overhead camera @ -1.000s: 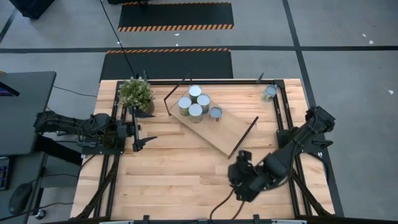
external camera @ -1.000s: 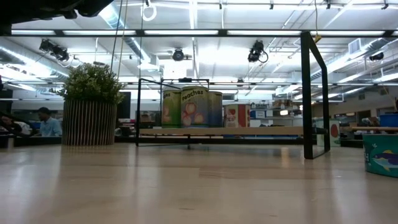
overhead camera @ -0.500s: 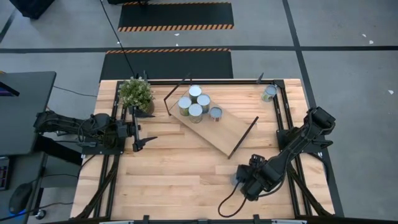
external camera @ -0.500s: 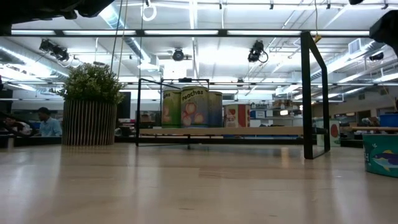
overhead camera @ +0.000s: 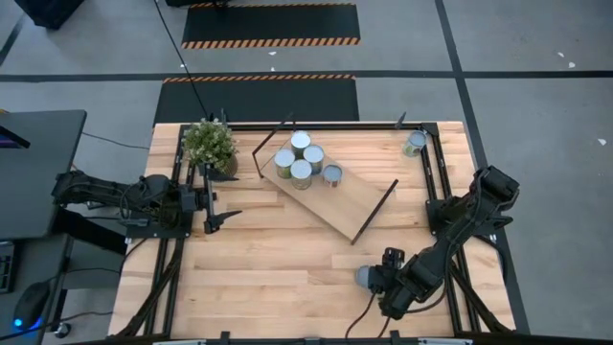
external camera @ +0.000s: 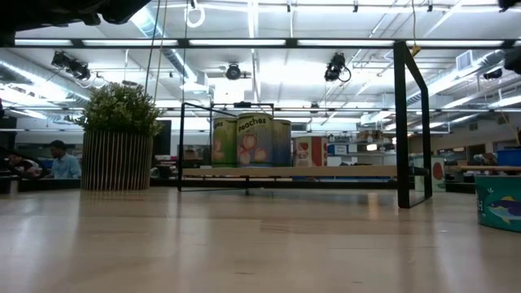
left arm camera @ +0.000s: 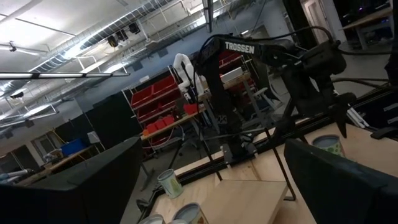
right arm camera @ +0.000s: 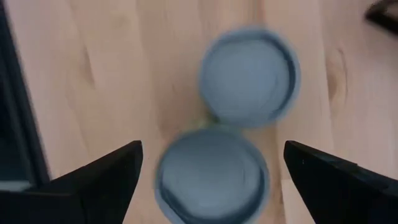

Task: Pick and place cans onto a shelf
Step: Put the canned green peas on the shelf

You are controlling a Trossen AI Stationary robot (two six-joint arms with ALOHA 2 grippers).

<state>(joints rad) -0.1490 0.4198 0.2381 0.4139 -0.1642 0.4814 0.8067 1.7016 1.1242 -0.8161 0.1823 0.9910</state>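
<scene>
Right claw [overhead camera: 369,279] is low over the near right part of the bench [overhead camera: 249,278], well apart from the shelf [overhead camera: 330,192]. Its fingers [right arm camera: 93,177] stand wide. In the right wrist view, two cans sit upright on the wood between the spread fingers: one can [right arm camera: 250,76] farther out, a second can [right arm camera: 211,174] nearer the wrist, the two touching or just beside each other. Neither finger touches a can. From above only one pale top [overhead camera: 365,278] shows at the claw; the other is hidden under the arm.

The shelf lies at an angle across the middle of the bench, with black frame legs at both ends. Four cans [overhead camera: 301,159] stand grouped at its far left end, with a fifth can [overhead camera: 332,173] just beside them, also on the board. In the low view the labelled tins [external camera: 252,142] are upright on the board [external camera: 326,172].

One more can [overhead camera: 414,144] stands alone at the far right corner of the bench, near the black frame rail; the low view shows a teal-sided can [external camera: 498,204] at its right edge.

Left claw [overhead camera: 225,217] is at the left side of the bench, fingers spread wide, nothing between them, near the potted plant [overhead camera: 211,145]. The left wrist view looks across to the right arm [left arm camera: 298,62] and a can [left arm camera: 169,183] on the bench.
</scene>
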